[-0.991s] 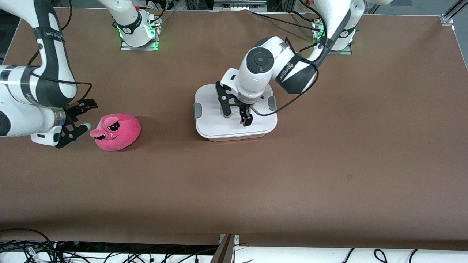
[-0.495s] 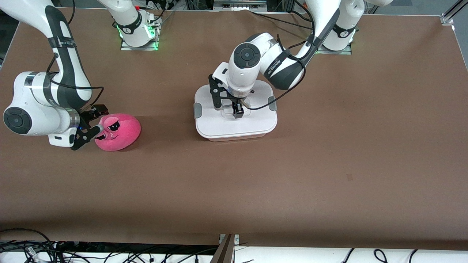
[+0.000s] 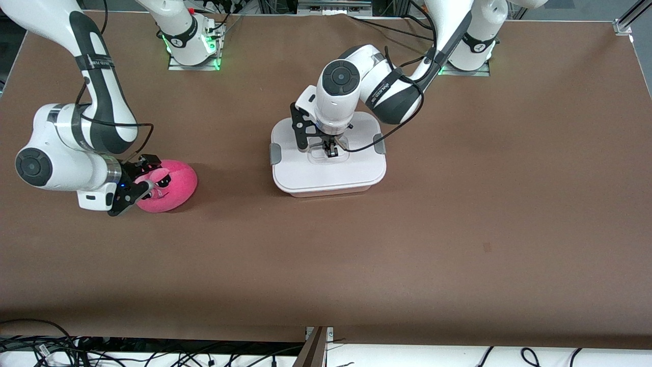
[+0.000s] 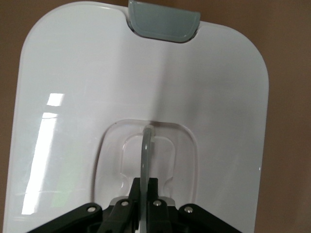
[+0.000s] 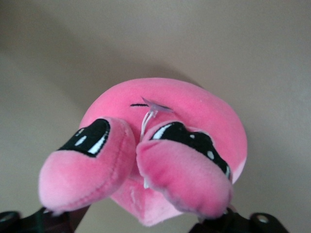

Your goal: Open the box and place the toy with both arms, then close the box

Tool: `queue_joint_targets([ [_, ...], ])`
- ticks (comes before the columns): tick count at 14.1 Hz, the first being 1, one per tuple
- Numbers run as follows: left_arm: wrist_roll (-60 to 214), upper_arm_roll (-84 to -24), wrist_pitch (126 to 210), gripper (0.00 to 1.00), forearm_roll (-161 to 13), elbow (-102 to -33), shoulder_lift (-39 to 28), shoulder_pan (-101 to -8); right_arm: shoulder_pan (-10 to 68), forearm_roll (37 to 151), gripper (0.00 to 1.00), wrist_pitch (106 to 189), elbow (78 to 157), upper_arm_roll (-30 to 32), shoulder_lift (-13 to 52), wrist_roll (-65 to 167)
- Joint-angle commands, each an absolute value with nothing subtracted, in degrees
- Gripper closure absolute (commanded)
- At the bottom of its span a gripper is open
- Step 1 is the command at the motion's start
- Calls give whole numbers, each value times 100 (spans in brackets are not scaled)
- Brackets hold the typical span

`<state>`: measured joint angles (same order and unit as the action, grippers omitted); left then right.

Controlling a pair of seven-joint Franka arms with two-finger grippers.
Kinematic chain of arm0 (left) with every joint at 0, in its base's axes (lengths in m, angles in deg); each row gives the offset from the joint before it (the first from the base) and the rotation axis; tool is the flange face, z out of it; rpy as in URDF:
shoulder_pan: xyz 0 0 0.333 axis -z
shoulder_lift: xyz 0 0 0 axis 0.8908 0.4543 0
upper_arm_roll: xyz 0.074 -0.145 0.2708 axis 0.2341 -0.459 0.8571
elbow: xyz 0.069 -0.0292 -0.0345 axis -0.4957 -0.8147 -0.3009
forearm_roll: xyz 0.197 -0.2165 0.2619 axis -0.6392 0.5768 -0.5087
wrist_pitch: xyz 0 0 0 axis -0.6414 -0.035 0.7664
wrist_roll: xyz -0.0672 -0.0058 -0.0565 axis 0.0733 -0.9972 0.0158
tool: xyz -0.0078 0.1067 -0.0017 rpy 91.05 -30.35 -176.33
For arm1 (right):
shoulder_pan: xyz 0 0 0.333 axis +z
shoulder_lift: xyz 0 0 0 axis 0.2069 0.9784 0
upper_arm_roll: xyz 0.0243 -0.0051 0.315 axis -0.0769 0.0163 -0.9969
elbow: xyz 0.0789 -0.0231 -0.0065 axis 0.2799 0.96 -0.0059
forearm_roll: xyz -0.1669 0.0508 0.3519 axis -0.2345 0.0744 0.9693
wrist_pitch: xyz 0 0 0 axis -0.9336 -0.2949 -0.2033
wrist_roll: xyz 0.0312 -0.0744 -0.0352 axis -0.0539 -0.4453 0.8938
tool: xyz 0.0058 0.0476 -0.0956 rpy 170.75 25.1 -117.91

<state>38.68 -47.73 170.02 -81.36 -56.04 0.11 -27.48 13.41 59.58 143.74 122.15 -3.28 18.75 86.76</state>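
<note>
- Front view first: the left arm [image 3: 392, 94] reaches in from its base and bends down over the box [image 3: 328, 158], wrist pointing straight down at the middle of the white lid [image 3: 305, 171].
- Its left gripper [image 3: 331, 151] sits in the lid's recessed centre, fingers pressed together on the thin grey handle [image 4: 146, 145].
- Left wrist view confirms it: the handle stands up on edge out of the recess and runs right in between the black fingers [image 4: 131, 206], pinched tight.
- Lid is on the box, one grey side clip [image 4: 164, 22] showing at the lid's edge in that wrist view, and two clips at the ends in the front view.
- Box sits mid-table, toward the robots' bases.
- Over at the right arm's end, the right arm [image 3: 97, 102] drops from above, elbow high, forearm lying low and level toward the pink plush toy [image 3: 173, 186].
- Right gripper [image 3: 145, 178] is at the toy's face end, black fingers spread wide around the snout, one on each side.
- Right wrist view: the toy's two puffy pink lobes with black sunglasses-like eyes fill the frame, finger bases dark at the edges; I cannot tell whether they press the plush.
- Toy rests on the brown table [image 3: 458, 229], well apart from the box.
</note>
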Motion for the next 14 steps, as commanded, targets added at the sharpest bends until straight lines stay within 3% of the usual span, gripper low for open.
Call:
queue_joint_targets([
  [1,3815,-4725,16652,100,-8185,-5517,-226,-2677,1308,6079,61,14544,12253,-371,1931,8886],
  [4,3823,-4725,16337,100,-8168,-5447,-481,-2694,1317,6254,98,14509,12227,-423,1922,8878],
  [9,3849,-4681,14591,100,-8080,-5026,-1149,-2965,1317,6272,100,14194,11999,-511,1791,8878],
  [14,3658,-4673,12895,100,-7931,-4568,-1571,-4353,1317,6228,100,12543,10621,-1274,1738,8956],
])
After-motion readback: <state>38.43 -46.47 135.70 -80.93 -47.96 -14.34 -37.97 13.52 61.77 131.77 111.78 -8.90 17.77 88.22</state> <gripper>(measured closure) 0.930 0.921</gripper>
